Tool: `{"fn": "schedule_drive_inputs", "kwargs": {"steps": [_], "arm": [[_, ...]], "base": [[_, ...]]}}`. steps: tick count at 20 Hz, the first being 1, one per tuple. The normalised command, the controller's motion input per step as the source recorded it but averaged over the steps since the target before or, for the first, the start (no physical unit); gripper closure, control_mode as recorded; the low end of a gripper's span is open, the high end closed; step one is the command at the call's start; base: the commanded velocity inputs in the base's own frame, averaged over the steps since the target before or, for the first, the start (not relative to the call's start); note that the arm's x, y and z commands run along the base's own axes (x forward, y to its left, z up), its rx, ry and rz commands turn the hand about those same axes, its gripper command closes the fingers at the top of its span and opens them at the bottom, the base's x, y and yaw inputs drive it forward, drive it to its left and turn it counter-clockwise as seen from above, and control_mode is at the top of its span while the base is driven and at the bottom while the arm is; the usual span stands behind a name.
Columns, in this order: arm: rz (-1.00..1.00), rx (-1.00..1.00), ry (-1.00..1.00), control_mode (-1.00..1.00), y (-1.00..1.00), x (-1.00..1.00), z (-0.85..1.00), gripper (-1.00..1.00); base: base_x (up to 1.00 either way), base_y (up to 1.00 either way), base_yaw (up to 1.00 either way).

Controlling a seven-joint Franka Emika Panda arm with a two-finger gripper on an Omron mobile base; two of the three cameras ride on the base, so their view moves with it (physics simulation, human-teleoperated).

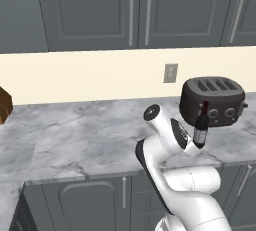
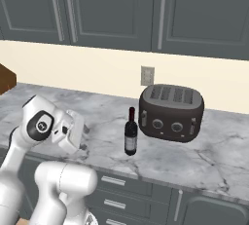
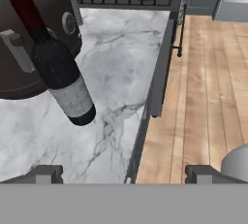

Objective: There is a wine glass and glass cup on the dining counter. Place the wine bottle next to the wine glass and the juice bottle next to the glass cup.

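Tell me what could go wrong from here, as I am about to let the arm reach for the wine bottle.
1. The wine bottle stands close in front of the toaster; an open finger could strike the toaster on the way in.
2. The bottle is tall and slim, so a sideways nudge from the gripper could tip it.
3. It stands near the counter edge, so a toppled bottle might roll to the floor.

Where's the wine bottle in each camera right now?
Left base view: wine bottle right of centre, before the toaster, partly behind the arm.
Right base view: centre, just left of the toaster.
Hand view: upper left, tilted in frame, toaster behind it.
Shared landmark: the toaster.
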Motion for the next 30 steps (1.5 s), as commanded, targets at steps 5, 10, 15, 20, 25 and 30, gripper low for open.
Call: {"fn": "schedule_drive_inputs", "kwargs": {"steps": [5,10,15,20,25,30], "arm": [[-0.29,0.0,-0.1,-1.0,-0.25,0.08,0.07,-1.0],[-0.18,-0.01,-0.07,-1.0,-0.24,0.18,0.04,-1.0],[-0.03,0.0,-0.06,-1.0,-0.25,0.27,0.09,-1.0],[0.0,-0.01,-0.02,-1.0,-0.19,0.31,0.02,-1.0],[0.0,-0.07,-0.02,-1.0,-0.21,0.21,0.09,-1.0],[0.0,-0.09,-0.01,-1.0,-0.15,0.26,0.06,-1.0]], "base": [[0.0,0.0,0.0],[0.0,0.0,0.0],[0.0,0.0,0.0],[0.0,0.0,0.0],[0.0,0.0,0.0],[0.0,0.0,0.0]]}}
